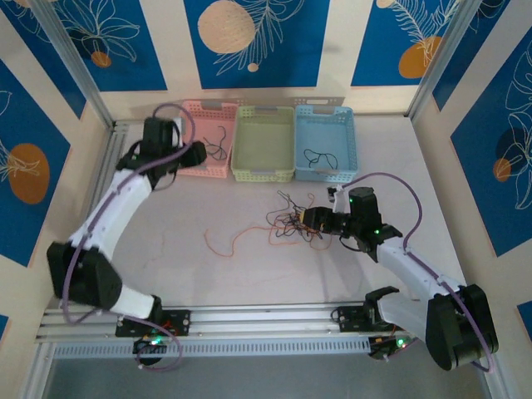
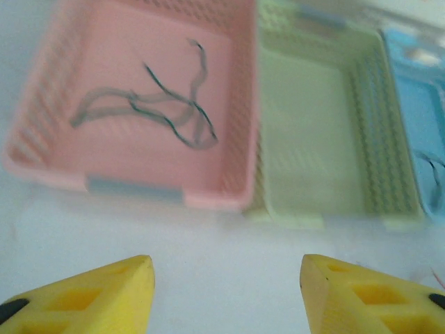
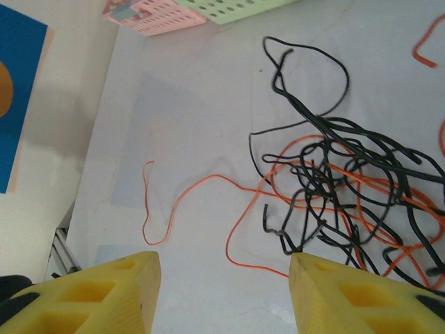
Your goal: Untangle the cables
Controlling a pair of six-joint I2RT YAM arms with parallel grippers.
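A tangle of black and orange-red cables (image 1: 293, 224) (image 3: 341, 202) lies mid-table. One orange strand (image 1: 229, 241) (image 3: 181, 202) trails out to the left of it. My right gripper (image 1: 314, 219) (image 3: 224, 296) is open, low over the table beside the tangle, and one black end lies just ahead of its right finger (image 3: 348, 292). A dark cable (image 2: 163, 104) (image 1: 218, 141) lies loose in the pink basket (image 1: 199, 166) (image 2: 236, 125). Another black cable (image 1: 320, 158) lies in the blue basket (image 1: 324, 116). My left gripper (image 1: 193, 155) (image 2: 227, 296) hangs open and empty in front of the pink basket.
A green basket (image 1: 264, 173) (image 2: 313, 125) stands between the pink and blue ones along the back; no cable is visible in it. Walls with aluminium posts close in the left, back and right sides. A metal rail (image 1: 249, 314) runs along the near edge.
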